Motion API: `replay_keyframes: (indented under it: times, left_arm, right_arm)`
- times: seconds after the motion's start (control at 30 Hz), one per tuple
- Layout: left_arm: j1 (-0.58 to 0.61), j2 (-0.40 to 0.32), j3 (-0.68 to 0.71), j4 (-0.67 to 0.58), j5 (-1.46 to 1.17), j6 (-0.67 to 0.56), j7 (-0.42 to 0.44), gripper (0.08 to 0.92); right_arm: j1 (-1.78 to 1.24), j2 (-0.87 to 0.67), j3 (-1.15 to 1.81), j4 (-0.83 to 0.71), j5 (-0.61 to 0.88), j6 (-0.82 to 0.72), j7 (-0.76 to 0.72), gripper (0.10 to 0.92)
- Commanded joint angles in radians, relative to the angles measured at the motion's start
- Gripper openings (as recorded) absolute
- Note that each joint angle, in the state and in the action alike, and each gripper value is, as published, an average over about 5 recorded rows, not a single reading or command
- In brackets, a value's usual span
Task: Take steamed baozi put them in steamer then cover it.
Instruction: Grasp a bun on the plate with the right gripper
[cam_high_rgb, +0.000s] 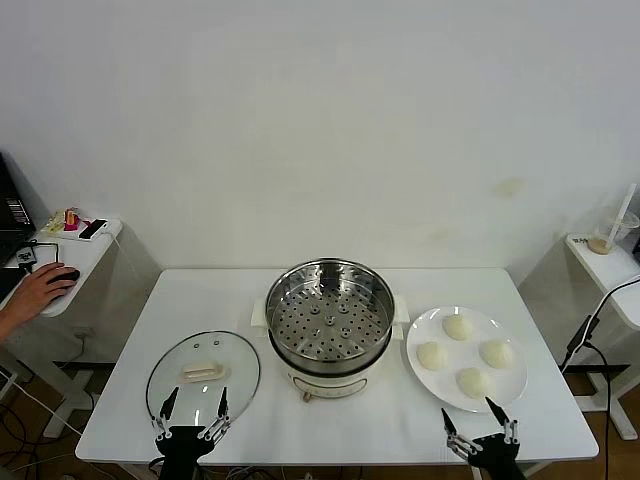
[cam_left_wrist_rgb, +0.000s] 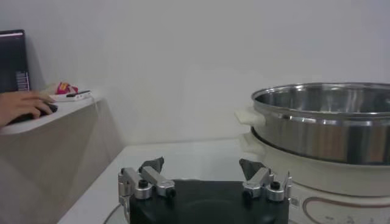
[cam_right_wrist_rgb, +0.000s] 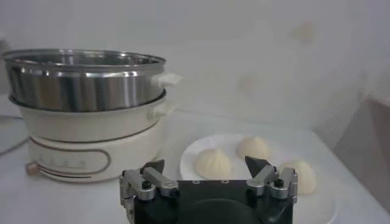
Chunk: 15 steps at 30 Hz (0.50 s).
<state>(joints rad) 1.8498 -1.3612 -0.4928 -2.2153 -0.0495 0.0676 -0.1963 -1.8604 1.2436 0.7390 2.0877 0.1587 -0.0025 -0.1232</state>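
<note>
Nothing is done yet: all four baozi (cam_high_rgb: 464, 354) sit on the plate (cam_high_rgb: 420, 332) at the steamer's (cam_high_rgb: 329, 312) three o'clock, the cover (cam_high_rgb: 203, 373) at eight (flat on the table). Your left gripper (cam_high_rgb: 192, 408) and right gripper (cam_high_rgb: 479, 424) gape wide, empty.

The left gripper (cam_left_wrist_rgb: 204, 173) sits low at the near edge of the white surface (cam_left_wrist_rgb: 183, 155), its black body in front, and its two dark-tipped metal fingers (cam_left_wrist_rgb: 152, 165) stand wide apart with nothing between them. On the right rises the steamer (cam_left_wrist_rgb: 323, 119), a round shiny steel basket resting on a cream-white pot base, with a cream side handle (cam_left_wrist_rgb: 248, 115) jutting toward the gripper; its inside is hidden from this low angle. Far off to the left, a white side table (cam_left_wrist_rgb: 49, 115) carries a small pink object (cam_left_wrist_rgb: 63, 89), and a person's hand (cam_left_wrist_rgb: 24, 106) rests on a dark computer mouse there, beside a dark screen (cam_left_wrist_rgb: 13, 61)
</note>
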Motion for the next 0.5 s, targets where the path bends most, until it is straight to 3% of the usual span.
replay_keyframes:
  times: [0.03,0.23,0.5]
  left_arm:
    - [0.007,-0.014,-0.004,-0.020,0.087,0.070,0.042,0.823]
    - [0.014,-0.028,-0.015,-0.022,0.133,0.068,0.062,0.823]
    - [0.014,-0.034,-0.027,-0.026,0.151,0.068,0.070,0.823]
  right_arm:
    - [0.146,-0.218,0.156,-0.074,-0.275,-0.092,-0.072,0.823]
    - [0.316,-0.410,0.178,-0.192,-0.430,-0.147,-0.263,0.823]
    - [0.653,-0.708,-0.006,-0.393,-0.513,-0.140,-0.567,0.823]
